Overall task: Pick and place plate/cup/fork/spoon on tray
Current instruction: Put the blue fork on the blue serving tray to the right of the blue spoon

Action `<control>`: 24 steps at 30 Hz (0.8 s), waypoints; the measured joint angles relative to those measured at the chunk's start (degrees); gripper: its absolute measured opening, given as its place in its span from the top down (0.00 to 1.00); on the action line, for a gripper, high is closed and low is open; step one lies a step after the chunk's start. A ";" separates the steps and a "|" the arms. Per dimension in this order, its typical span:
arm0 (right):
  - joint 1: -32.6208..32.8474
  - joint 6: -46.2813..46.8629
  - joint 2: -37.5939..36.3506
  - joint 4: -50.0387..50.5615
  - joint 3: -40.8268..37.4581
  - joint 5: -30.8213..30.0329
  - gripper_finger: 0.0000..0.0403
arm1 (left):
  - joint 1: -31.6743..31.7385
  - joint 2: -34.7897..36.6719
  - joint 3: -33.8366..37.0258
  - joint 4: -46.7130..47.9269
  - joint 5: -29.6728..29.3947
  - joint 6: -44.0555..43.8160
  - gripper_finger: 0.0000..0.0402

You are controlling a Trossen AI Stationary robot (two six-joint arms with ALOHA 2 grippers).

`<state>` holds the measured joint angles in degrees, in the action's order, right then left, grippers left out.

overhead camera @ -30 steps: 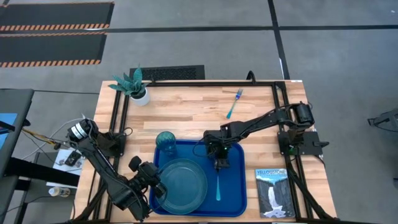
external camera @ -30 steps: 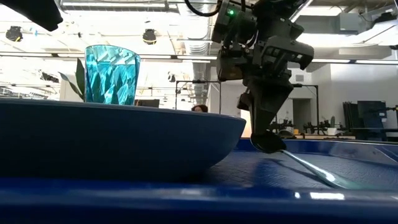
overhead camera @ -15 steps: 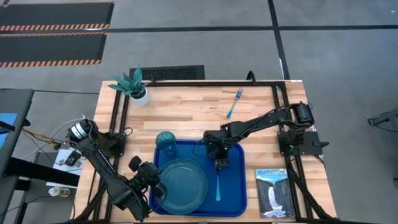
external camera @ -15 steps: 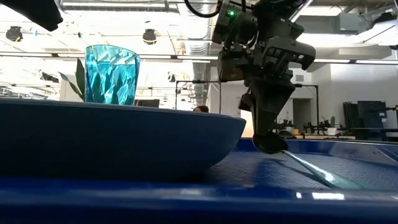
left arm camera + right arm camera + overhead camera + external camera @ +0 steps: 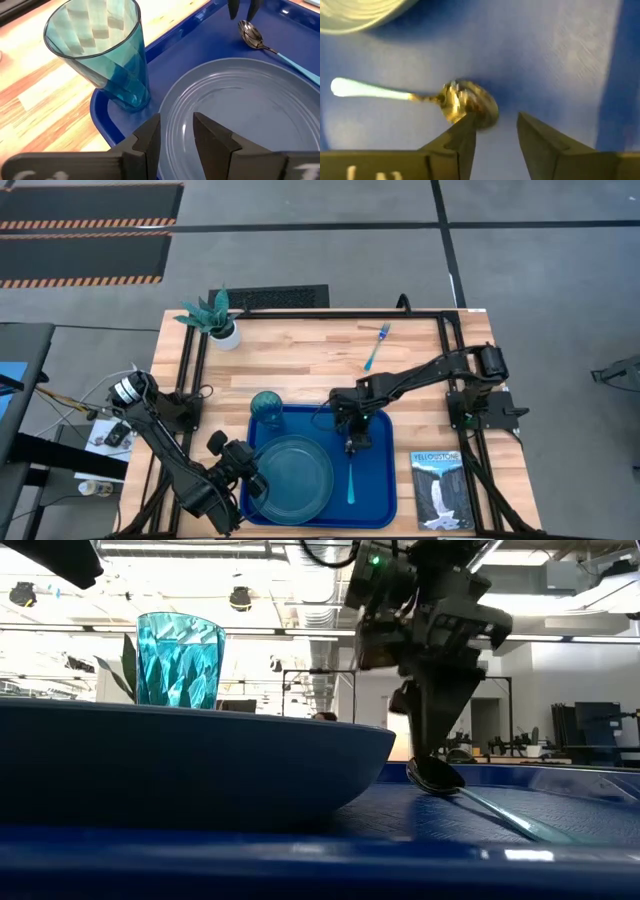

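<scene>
The blue tray [image 5: 375,492] lies at the table's near edge. On it are the teal plate [image 5: 292,473], the teal cup [image 5: 266,407] upright at its far left corner, and the spoon [image 5: 351,476], lying flat to the right of the plate. The light-blue fork [image 5: 376,346] lies on the bare wood at the far right. My right gripper [image 5: 352,443] is open, pointing down just over the spoon's dark bowl [image 5: 470,106]. My left gripper [image 5: 176,132] is open over the plate's left rim [image 5: 172,107]. My right gripper points down from above at the spoon's bowl end [image 5: 436,778], which lies on the tray floor. One fingertip [image 5: 436,752] stands right at the bowl's top. I cannot tell whether it touches.
A white pot with a teal plant [image 5: 215,320] stands at the far left corner. A small Yellowstone book [image 5: 440,488] lies right of the tray. Black frame rails run along the table's left, right and far sides. Bare wood lies between the tray and the fork.
The spoon's bowl end has sunk from a little above the tray floor onto it, while its handle has stayed lying on the tray. My right gripper stands just above the bowl, shifted slightly sideways.
</scene>
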<state>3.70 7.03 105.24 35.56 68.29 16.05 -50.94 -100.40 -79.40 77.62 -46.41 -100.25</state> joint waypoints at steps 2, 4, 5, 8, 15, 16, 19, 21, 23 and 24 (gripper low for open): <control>-0.77 -0.15 -1.75 0.36 0.02 0.25 0.57 | -0.02 0.00 0.00 0.00 -0.07 0.00 0.75; -1.63 -0.89 -3.98 1.42 0.02 0.24 0.56 | 0.02 0.00 0.00 0.02 -0.26 0.00 0.75; -2.18 -1.27 -5.41 1.87 0.02 0.23 0.55 | 0.13 0.02 -0.01 0.03 -0.45 0.00 0.75; -4.34 -3.46 -10.02 4.32 0.07 -1.51 0.55 | 0.30 0.02 -0.02 0.04 -0.53 0.00 0.74; -12.75 -3.24 -18.75 10.84 0.04 -23.41 0.58 | 1.73 0.02 -0.02 0.04 -0.68 -0.06 0.74; -14.70 -1.13 -19.40 10.81 0.04 -25.70 0.58 | 2.01 0.02 -0.02 0.08 -0.73 -0.06 0.74; -22.16 5.79 -19.88 10.76 0.04 -26.98 0.58 | 2.92 0.02 -0.02 0.21 -0.84 0.16 0.74; -27.36 9.53 -19.66 10.50 -0.23 -27.17 0.57 | 3.41 0.02 -0.02 0.26 -0.99 0.68 0.74; -32.25 12.51 -19.61 8.03 -1.64 -27.16 0.56 | 3.82 0.02 -0.02 0.30 -1.13 1.38 0.74; -34.41 14.31 -18.97 5.80 -2.48 -27.04 0.55 | 3.97 0.02 -0.02 0.31 -1.36 1.60 0.74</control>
<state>-30.71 21.34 86.27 41.37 65.81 -10.99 -46.97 -100.38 -79.42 77.94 -47.77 -98.64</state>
